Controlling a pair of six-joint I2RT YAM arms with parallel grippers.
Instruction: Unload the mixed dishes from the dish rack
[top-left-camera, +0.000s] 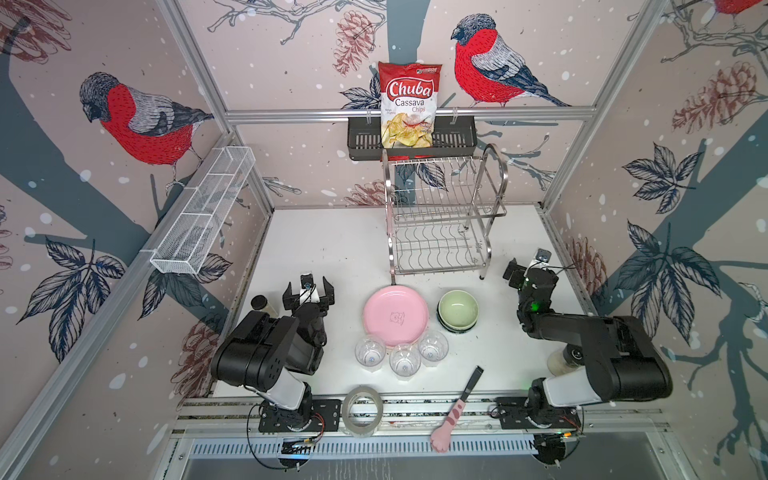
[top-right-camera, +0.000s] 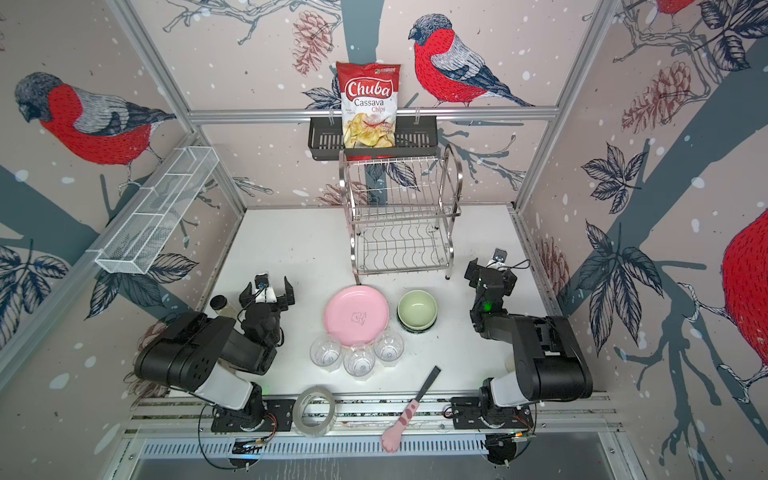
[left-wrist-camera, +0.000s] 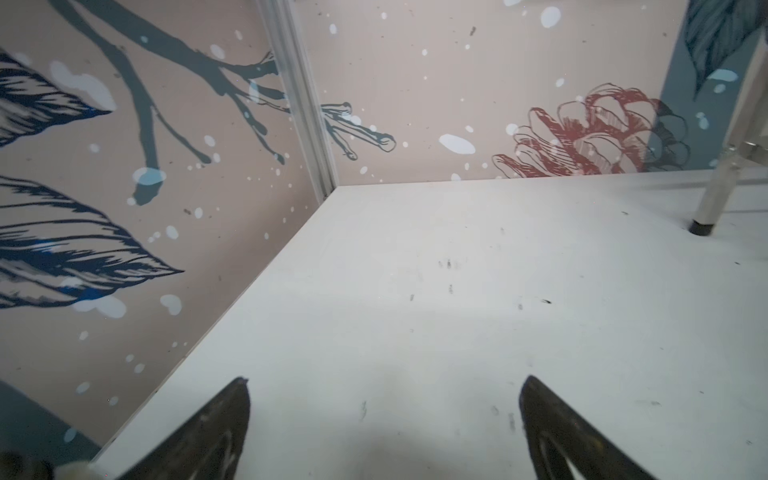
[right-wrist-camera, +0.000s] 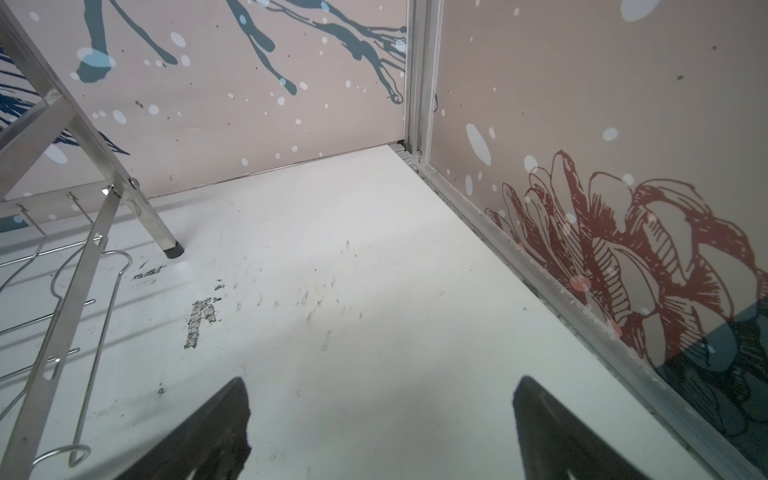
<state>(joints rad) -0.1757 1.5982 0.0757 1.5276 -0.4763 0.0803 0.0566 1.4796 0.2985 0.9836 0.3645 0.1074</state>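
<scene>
The steel dish rack (top-left-camera: 444, 216) (top-right-camera: 401, 216) stands at the back of the table, and both its wire shelves are bare. In front of it on the table lie a pink plate (top-left-camera: 395, 316) (top-right-camera: 356, 318) and a pale green bowl (top-left-camera: 458, 309) (top-right-camera: 417, 309) nested on darker bowls. Three clear glasses (top-left-camera: 405, 360) (top-right-camera: 359, 360) stand in a row before the plate. My left gripper (top-left-camera: 308, 287) (top-right-camera: 268, 287) (left-wrist-camera: 384, 384) is open over bare table left of the plate. My right gripper (top-left-camera: 526, 266) (top-right-camera: 490, 266) (right-wrist-camera: 380, 384) is open beside the rack's right leg (right-wrist-camera: 166, 241). Neither holds anything.
A chips bag (top-left-camera: 409, 104) stands in a black basket (top-left-camera: 457, 139) on the back wall. A white mesh tray (top-left-camera: 203, 212) hangs on the left wall. At the front edge lie a tape roll (top-left-camera: 362, 409) and a pink-handled tool (top-left-camera: 455, 411). A lidded jar (top-left-camera: 262, 303) stands by the left arm.
</scene>
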